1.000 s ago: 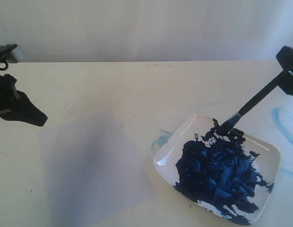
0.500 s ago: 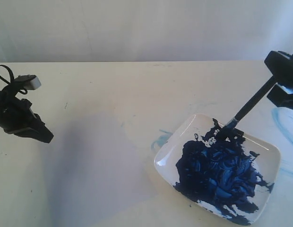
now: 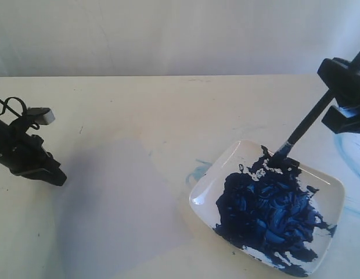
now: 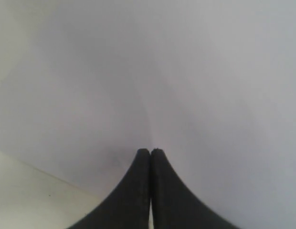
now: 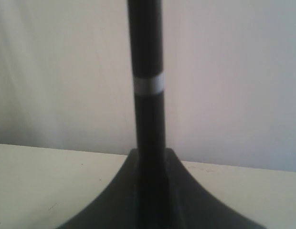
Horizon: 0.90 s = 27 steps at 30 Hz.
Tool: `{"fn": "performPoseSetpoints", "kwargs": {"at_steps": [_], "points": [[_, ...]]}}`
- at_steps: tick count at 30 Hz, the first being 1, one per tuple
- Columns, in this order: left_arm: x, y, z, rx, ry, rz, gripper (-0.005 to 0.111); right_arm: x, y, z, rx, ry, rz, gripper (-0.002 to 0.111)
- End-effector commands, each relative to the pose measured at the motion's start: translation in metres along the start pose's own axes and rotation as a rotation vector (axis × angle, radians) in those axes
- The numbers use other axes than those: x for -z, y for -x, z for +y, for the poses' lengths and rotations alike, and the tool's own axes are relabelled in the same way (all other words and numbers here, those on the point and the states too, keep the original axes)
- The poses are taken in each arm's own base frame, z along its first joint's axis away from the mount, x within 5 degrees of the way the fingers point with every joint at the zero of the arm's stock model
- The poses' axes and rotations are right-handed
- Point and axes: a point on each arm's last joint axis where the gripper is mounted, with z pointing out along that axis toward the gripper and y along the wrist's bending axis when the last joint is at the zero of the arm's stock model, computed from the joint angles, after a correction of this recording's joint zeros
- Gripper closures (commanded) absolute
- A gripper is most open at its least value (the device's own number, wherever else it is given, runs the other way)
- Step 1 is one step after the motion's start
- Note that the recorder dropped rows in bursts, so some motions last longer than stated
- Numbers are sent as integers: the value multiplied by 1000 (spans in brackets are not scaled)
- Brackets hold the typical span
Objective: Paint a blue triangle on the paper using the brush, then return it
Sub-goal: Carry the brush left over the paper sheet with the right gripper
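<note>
The black brush [image 3: 305,127] slants down from my right gripper [image 3: 342,107], which is shut on its handle at the right edge of the exterior view. Its dark tip [image 3: 277,158] rests in the blue paint of the white dish [image 3: 225,161]. In the right wrist view the brush handle [image 5: 148,86] stands up between the closed fingers, showing a silver band. The pale greyish paper [image 3: 116,209] lies left of the dish and carries no blue triangle. My left gripper [image 3: 57,176] is shut and empty, its tips low over the paper's left edge [image 4: 150,151].
The dish holds a large dark-blue paint mass [image 3: 267,212]. Faint light-blue smears mark the tabletop beside the dish [image 3: 197,171] and at the far right [image 3: 348,151]. A pale wall rises behind the cream table.
My left gripper has moved in from the left edge and come down toward the paper. My right gripper has shifted left, making the brush steeper while its tip stays in the paint.
</note>
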Motion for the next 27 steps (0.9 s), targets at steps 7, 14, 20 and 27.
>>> {"fn": "performPoseSetpoints", "kwargs": {"at_steps": [7, 14, 20, 27], "points": [[2, 1, 2, -14, 15, -2, 107, -19, 19, 25, 39, 165, -57, 108], [1, 1, 2, -13, 21, -5, 107, -76, 10, 67, -21, 411, -2, 108], [-7, -2, 6, 1, 10, 16, 107, -132, -12, 113, 1, 582, 34, 108], [-13, -5, 8, 12, 0, 31, 107, -172, -47, 150, -71, 647, 83, 108]]}}
